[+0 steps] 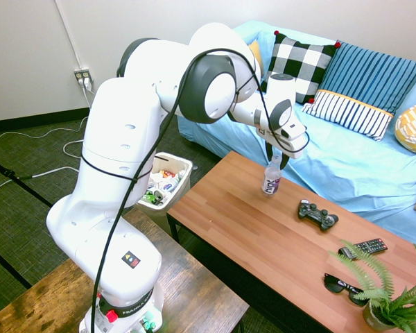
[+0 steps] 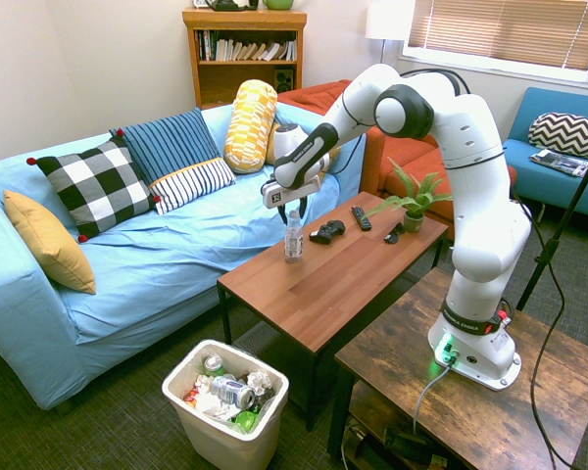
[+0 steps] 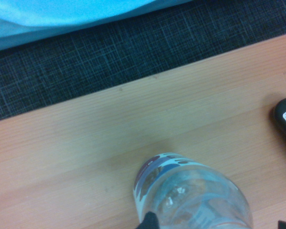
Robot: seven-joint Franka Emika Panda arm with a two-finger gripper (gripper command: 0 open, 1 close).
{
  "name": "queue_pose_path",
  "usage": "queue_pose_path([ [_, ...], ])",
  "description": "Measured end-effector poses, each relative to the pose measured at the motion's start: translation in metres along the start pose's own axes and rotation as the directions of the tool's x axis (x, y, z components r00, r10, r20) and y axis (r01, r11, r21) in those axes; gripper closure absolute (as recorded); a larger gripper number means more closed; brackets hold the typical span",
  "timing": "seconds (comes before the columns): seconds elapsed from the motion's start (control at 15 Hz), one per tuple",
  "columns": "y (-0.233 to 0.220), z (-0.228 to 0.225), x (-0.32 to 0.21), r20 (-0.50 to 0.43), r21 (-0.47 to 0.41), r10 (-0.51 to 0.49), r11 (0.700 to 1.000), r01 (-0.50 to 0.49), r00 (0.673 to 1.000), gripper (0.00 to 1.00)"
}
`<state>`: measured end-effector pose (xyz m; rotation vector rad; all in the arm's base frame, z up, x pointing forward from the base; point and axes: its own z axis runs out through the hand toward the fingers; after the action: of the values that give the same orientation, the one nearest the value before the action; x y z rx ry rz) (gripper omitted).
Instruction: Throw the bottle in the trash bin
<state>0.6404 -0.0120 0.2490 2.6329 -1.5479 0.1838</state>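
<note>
Upright on the wooden table [image 2: 323, 284], the bottle [image 2: 293, 238] stands near the edge that faces the blue sofa [image 2: 127, 264], its white cap up and its printed label around the lower half. My claw [image 2: 296, 211] hangs straight down over it, fingers to either side of the bottle's top; from the outside views I cannot tell whether they already press on the plastic or stand a little apart from it. In the wrist view the clear body of the bottle [image 3: 193, 195] fills the lower middle, with the table's grain around it and dark carpet [image 3: 133, 52] beyond the table edge. Just beside the bottle, further along the table, lies a black game controller [image 1: 317, 214], then a remote control [image 1: 362, 247], a pair of sunglasses [image 1: 345, 287] and a small potted fern [image 1: 395, 298] near the far end. The trash bin [image 2: 225, 406] sits on the floor at the table's near corner, well apart from the bottle, and it holds crushed cans and crumpled wrappers. On the sofa behind the table lean a checked cushion [image 2: 96, 184], a striped cushion [image 2: 176, 157], a mustard cushion [image 2: 45, 241] and a yellow patterned one [image 2: 249, 125]. A bookshelf [image 2: 243, 54] stands against the wall behind the sofa.
</note>
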Motion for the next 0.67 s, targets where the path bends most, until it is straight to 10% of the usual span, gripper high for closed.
queue_pose_path([
  [0.67,-0.009,-0.028,-0.021,-0.001,0.040,-0.025,0.999,0.025,1.000,1.00],
])
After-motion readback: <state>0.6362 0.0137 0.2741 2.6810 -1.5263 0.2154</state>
